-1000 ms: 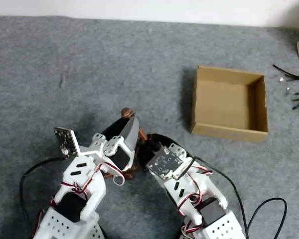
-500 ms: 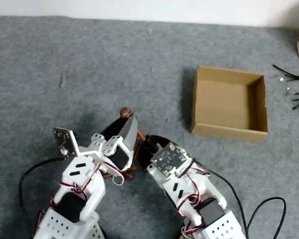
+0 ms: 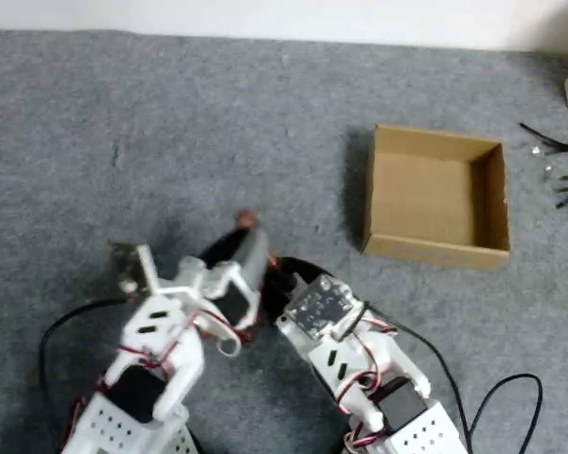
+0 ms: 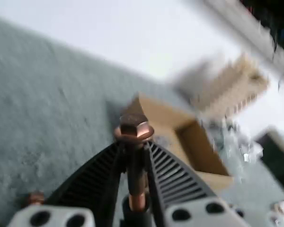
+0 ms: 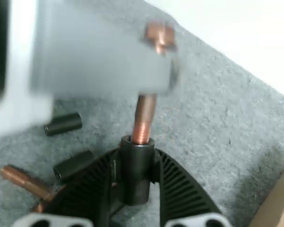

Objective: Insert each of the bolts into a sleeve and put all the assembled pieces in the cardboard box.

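Note:
My left gripper (image 4: 134, 146) is shut on a copper bolt (image 4: 134, 130), head up, shaft pointing down between its ribbed fingers. My right gripper (image 5: 135, 156) is shut on an upright black sleeve (image 5: 134, 170). The bolt's shaft (image 5: 144, 118) enters the top of that sleeve. In the high view both grippers meet near the table's front centre, left gripper (image 3: 249, 248) above right gripper (image 3: 282, 274), with the bolt head (image 3: 245, 219) sticking out. The cardboard box (image 3: 438, 196) stands open to the right of them. Two loose sleeves (image 5: 62, 124) and a loose bolt (image 5: 24, 179) lie on the grey felt.
Dark small tools and wires (image 3: 559, 175) lie at the right edge beyond the box. Black cables (image 3: 497, 397) trail from the arm bases at the front. The felt ends at a pale wall (image 3: 265, 17) at the back.
The left arm has shifted a little and its wrist has turned, with the bolt still in its grip. The right gripper with the sleeve has edged slightly toward it.

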Action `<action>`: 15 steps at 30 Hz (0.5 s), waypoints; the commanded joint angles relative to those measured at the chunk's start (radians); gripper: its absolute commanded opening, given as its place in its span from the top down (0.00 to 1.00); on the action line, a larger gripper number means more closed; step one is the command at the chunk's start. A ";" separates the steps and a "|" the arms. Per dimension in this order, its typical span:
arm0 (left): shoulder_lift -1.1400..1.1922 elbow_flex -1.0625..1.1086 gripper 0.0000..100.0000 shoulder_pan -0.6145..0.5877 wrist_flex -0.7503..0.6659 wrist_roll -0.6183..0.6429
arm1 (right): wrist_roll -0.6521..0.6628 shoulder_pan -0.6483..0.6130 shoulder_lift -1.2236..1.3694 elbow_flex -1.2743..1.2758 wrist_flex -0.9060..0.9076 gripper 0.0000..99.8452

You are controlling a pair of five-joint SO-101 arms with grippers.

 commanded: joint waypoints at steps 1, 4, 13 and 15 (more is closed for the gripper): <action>-0.018 -0.018 1.00 0.002 0.008 0.005 | 0.018 -0.013 -0.021 0.153 -0.025 0.99; -0.018 -0.039 1.00 0.001 0.066 0.005 | 0.018 -0.012 -0.021 0.153 -0.025 0.99; -0.018 0.019 1.00 0.157 0.084 0.000 | 0.020 0.035 -0.022 0.153 -0.027 0.99; -0.010 0.021 1.00 0.177 0.086 -0.002 | 0.020 0.035 -0.022 0.153 -0.027 0.99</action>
